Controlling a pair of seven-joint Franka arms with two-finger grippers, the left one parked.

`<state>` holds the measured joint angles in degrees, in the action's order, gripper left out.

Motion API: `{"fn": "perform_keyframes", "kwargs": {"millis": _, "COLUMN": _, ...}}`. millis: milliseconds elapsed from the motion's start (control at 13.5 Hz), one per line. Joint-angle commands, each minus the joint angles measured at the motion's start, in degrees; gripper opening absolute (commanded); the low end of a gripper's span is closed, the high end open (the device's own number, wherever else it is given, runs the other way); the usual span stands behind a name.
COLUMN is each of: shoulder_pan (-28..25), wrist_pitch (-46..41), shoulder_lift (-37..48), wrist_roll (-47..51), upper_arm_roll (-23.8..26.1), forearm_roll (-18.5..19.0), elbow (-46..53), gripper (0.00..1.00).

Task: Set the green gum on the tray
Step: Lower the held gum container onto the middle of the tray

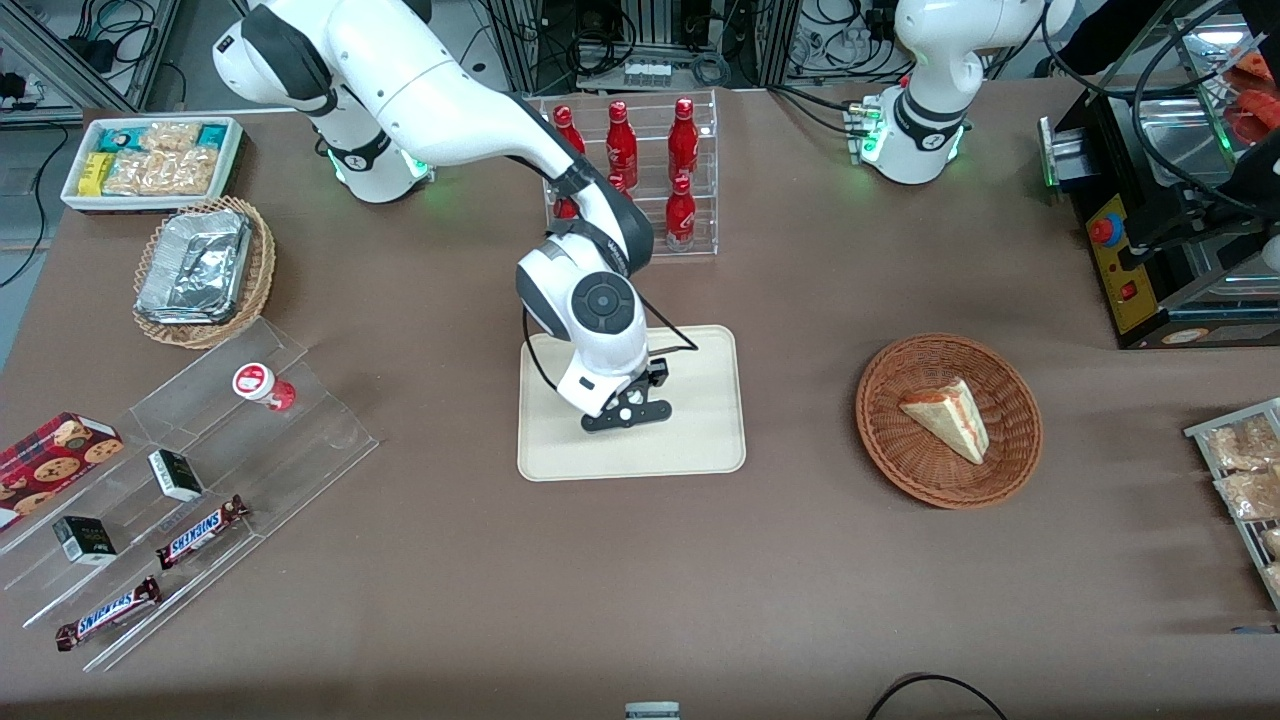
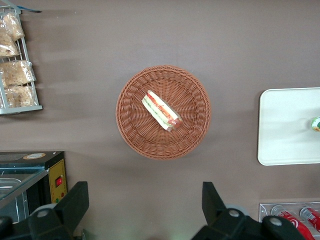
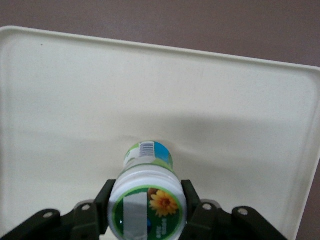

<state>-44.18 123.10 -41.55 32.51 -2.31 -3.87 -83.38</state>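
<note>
In the right wrist view the green gum (image 3: pixel 148 200), a small bottle with a white, green-rimmed lid and a green-blue label, stands upright between my gripper's (image 3: pixel 148 212) black fingers (image 3: pixel 104 201). They press on both sides of its lid. The bottle's base is at the cream tray (image 3: pixel 225 100); I cannot tell whether it touches. In the front view the gripper (image 1: pixel 626 408) hangs low over the middle of the tray (image 1: pixel 700 440) and hides the gum. The left wrist view shows a sliver of the gum (image 2: pixel 316 124) on the tray (image 2: pixel 285 125).
A red-and-white gum bottle (image 1: pixel 262 385) stands on the clear stepped stand (image 1: pixel 300 440) toward the working arm's end. A rack of red bottles (image 1: pixel 640 170) stands farther from the camera than the tray. A wicker basket (image 1: pixel 890 440) with a sandwich lies toward the parked arm's end.
</note>
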Motion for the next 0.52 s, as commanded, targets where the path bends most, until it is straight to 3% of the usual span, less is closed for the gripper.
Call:
{"fn": "perform_keyframes", "kwargs": {"millis": 0, "shoulder_pan": -0.9, "wrist_pitch": -0.3, "shoulder_lift": -1.9, "wrist_roll": 0.7, "upper_arm_roll": -0.7, "forearm_roll": -0.7, "elbow": 2.8, "gripper": 0.0}}
{"fn": "perform_keyframes", "kwargs": {"millis": 443, "shoulder_pan": -1.5, "wrist_pitch": 0.1, "shoulder_lift": -3.3, "wrist_roll": 2.7, "upper_arm_roll": -1.0, "forearm_roll": 0.5, "elbow": 2.8, "gripper": 0.0}}
